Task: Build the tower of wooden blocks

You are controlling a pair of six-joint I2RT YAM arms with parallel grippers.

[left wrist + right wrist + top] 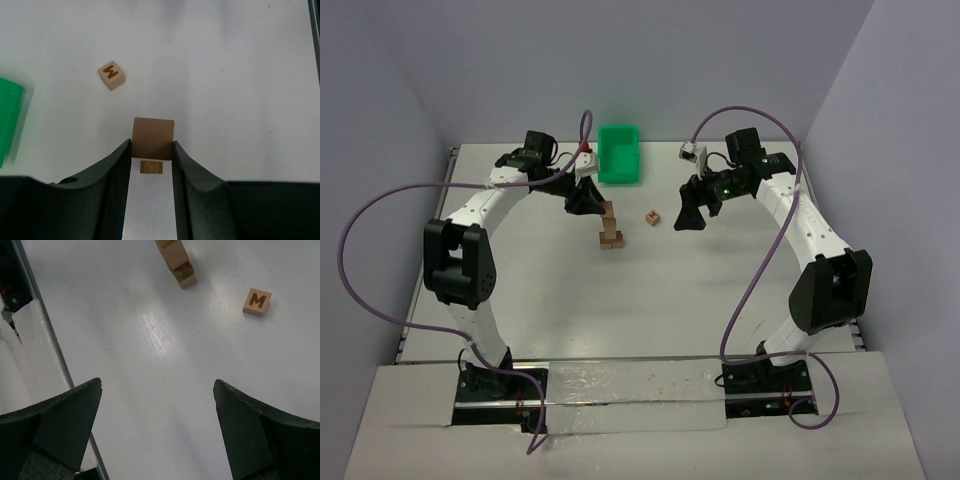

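Top of the tower [176, 261] beyond right wrist view's upper edge.

**blockhead42:** how's the left arm [480, 205] sitting rn?

**yam_fan:** comes up from its base, bends at the elbow, forearm stretches forward, wrist turned in toward the middle. The left gripper [151, 146] points mostly sideways, and its fingers [116, 172] pinch one wood block [153, 136] from both sides.

**blockhead42:** and the right arm [810, 225]?

**yam_fan:** pretty much the mirror pose, elbow bent and wrist angled inward. The right gripper [157, 385] hangs in the air, tilted down, jaws spread wide apart.
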